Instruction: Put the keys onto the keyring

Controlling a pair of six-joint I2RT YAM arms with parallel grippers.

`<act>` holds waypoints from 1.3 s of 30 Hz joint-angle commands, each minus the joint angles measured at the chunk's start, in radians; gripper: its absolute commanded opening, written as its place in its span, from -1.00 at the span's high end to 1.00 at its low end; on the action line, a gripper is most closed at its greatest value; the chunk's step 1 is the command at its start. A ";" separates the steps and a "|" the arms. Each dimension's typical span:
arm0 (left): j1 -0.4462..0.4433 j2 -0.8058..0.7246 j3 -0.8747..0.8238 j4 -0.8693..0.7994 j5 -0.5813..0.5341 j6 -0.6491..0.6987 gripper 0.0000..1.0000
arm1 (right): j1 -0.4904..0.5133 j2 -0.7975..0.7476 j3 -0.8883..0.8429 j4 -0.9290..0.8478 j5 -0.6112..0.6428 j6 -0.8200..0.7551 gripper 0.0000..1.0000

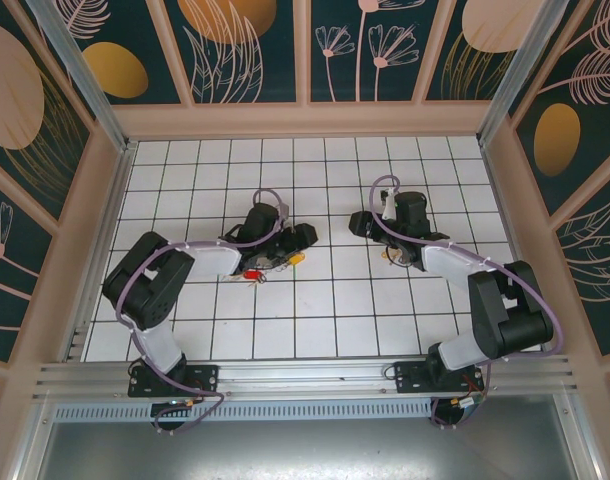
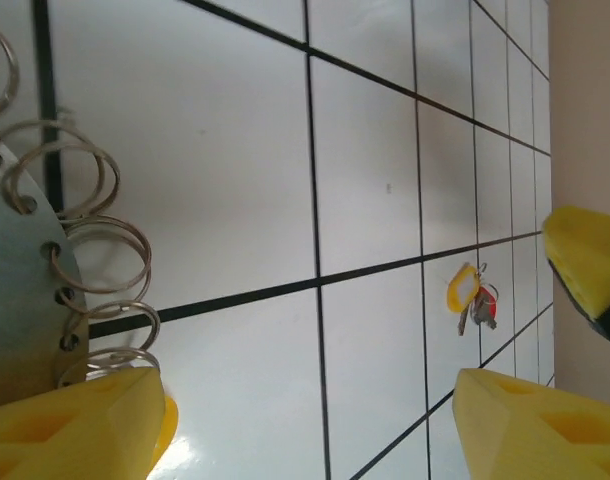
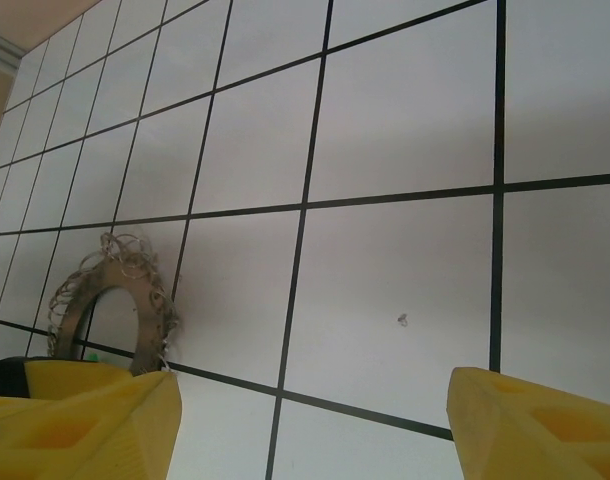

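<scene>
Showing both claws parted and empty over the white tiled table [image 1: 325, 310]. The left claw [image 2: 310, 435] has its yellow fingertips [image 2: 75, 425] wide apart, with nothing between them. The keyring [image 2: 20, 280] lies just beside one fingertip, its wire loops curling off a grey band. The right claw [image 3: 315, 425] is likewise spread and grips nothing; from its wrist the keyring lies flat on the table, farther off. Well beyond the keyring, the keys [image 2: 472, 302], with a yellow tag and a red head, rest on the tiles.
</scene>
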 commanded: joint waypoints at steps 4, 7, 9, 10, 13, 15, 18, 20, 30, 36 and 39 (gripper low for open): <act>0.022 -0.207 0.030 -0.251 -0.337 0.131 -0.67 | 0.011 0.052 0.058 -0.003 -0.139 0.014 -0.31; 0.095 -0.272 -0.024 -0.285 -0.371 0.141 -0.71 | 0.037 0.103 0.100 0.007 -0.203 0.018 -0.30; 0.164 -0.295 -0.069 -0.272 -0.336 0.126 -0.71 | 0.071 0.150 0.144 -0.006 -0.224 0.010 -0.28; 0.188 -0.303 -0.092 -0.261 -0.323 0.126 -0.71 | 0.090 0.175 0.171 -0.018 -0.221 0.007 -0.28; 0.232 -0.299 -0.115 -0.259 -0.319 0.133 -0.73 | 0.144 0.246 0.237 -0.042 -0.203 0.003 -0.24; 0.244 -0.277 -0.121 -0.251 -0.304 0.127 -0.72 | 0.166 0.299 0.282 -0.065 -0.185 0.025 -0.19; 0.251 -0.240 -0.135 -0.213 -0.269 0.112 -0.70 | 0.191 0.380 0.345 -0.086 -0.220 0.039 -0.08; 0.255 -0.221 -0.141 -0.194 -0.256 0.103 -0.69 | 0.208 0.412 0.374 -0.105 -0.207 0.039 -0.08; 0.258 -0.155 -0.145 -0.174 -0.228 0.106 -0.62 | 0.259 0.547 0.522 -0.216 -0.214 0.022 -0.07; 0.258 -0.136 -0.156 -0.147 -0.195 0.103 -0.58 | 0.271 0.597 0.569 -0.245 -0.219 0.022 -0.07; 0.258 -0.127 -0.163 -0.117 -0.169 0.101 -0.55 | 0.277 0.615 0.582 -0.245 -0.241 0.023 -0.03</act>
